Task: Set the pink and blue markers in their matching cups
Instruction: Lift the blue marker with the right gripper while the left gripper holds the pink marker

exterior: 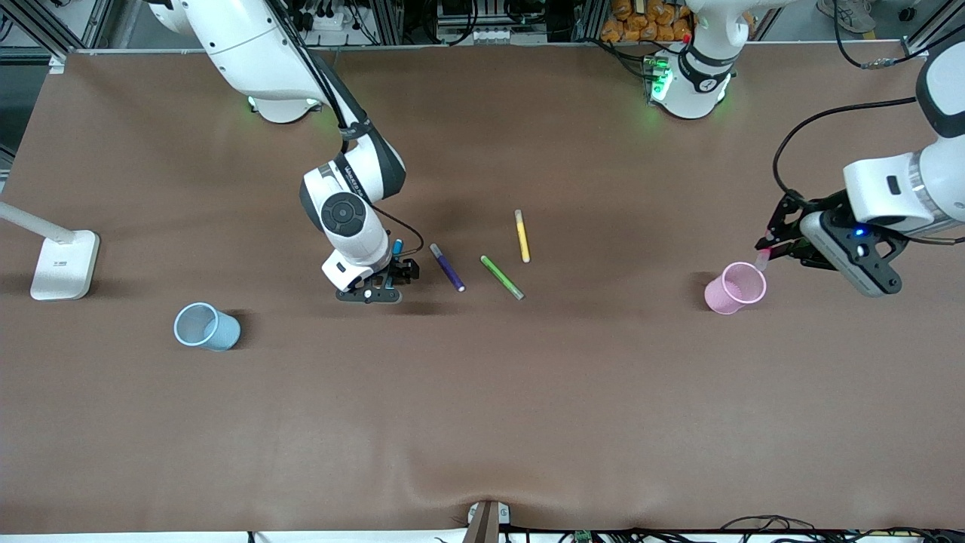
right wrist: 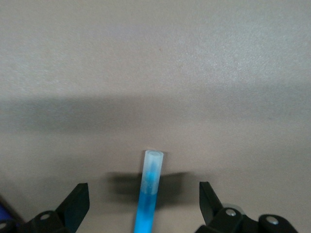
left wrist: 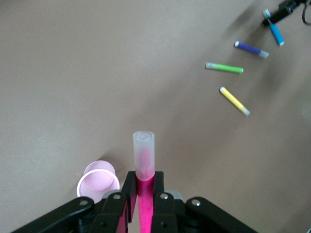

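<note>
My right gripper (exterior: 397,265) hangs over the table near the purple pen (exterior: 447,267), its spread fingers flanking the blue marker (right wrist: 148,194); the pale blue cup (exterior: 205,326) lies toward my right arm's end. My left gripper (exterior: 769,247) pinches the pink marker (left wrist: 144,165) upright, high above the level of the pink cup (exterior: 734,288) rim, not yet over its mouth.

Probably a lab: aluminium framing (exterior: 45,30), cables (exterior: 761,524).

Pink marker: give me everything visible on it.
The slim magenta-pink felt-tip marker has a frosted, pale translucent cap end, plastic by its look. The left claw is shut on its pink barrel, cap end jutting past the fingers. It is held in the air well above the height of the pastel pink mesh-look cup, not yet inside. Only the claw touches it.
</note>
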Controlling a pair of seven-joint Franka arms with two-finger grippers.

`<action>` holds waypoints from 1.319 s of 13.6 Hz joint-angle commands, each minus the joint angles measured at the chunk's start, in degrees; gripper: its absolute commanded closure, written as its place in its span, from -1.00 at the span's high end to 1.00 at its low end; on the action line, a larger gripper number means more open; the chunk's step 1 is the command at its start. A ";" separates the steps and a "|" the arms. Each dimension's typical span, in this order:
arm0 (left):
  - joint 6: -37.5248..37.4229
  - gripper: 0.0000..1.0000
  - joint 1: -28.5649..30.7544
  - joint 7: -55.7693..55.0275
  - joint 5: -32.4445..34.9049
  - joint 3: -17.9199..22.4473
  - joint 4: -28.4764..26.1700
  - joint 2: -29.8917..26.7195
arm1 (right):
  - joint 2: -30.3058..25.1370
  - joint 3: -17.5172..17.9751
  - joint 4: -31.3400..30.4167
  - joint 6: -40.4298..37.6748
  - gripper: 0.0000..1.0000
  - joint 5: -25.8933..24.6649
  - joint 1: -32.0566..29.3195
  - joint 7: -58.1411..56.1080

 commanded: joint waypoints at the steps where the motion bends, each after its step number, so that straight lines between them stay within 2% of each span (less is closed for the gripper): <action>1: 0.22 -1.00 3.36 9.55 -3.40 -0.50 -3.82 -2.02 | 0.84 -0.41 0.11 0.37 1.00 -1.16 0.47 1.17; 6: 1.53 -1.00 8.38 25.28 -10.35 -0.41 -7.86 -1.06 | 2.42 -0.41 0.11 2.57 1.00 -1.07 0.38 1.17; 9: 2.06 -1.00 10.74 36.88 -14.74 -0.41 -8.84 2.18 | 2.51 -0.41 0.11 2.48 1.00 -1.07 0.38 1.17; 10: 2.06 -1.00 11.28 40.22 -16.06 -0.41 -8.84 3.68 | 2.51 -0.41 0.11 2.39 0.79 -1.07 0.38 1.17; 13: 2.15 -1.00 12.51 47.88 -19.14 -0.32 -8.75 7.37 | 2.25 -0.32 0.11 1.78 -0.67 -0.81 0.38 1.35; 14: 2.15 -1.00 12.78 50.08 -20.02 -0.41 -8.75 8.16 | 2.07 -0.32 0.11 1.43 -0.98 -0.63 0.29 1.26; 18: 2.15 -1.00 12.87 60.63 -23.11 -0.41 -8.57 11.51 | 0.58 -0.32 0.29 -0.68 -1.00 -0.63 -0.06 1.17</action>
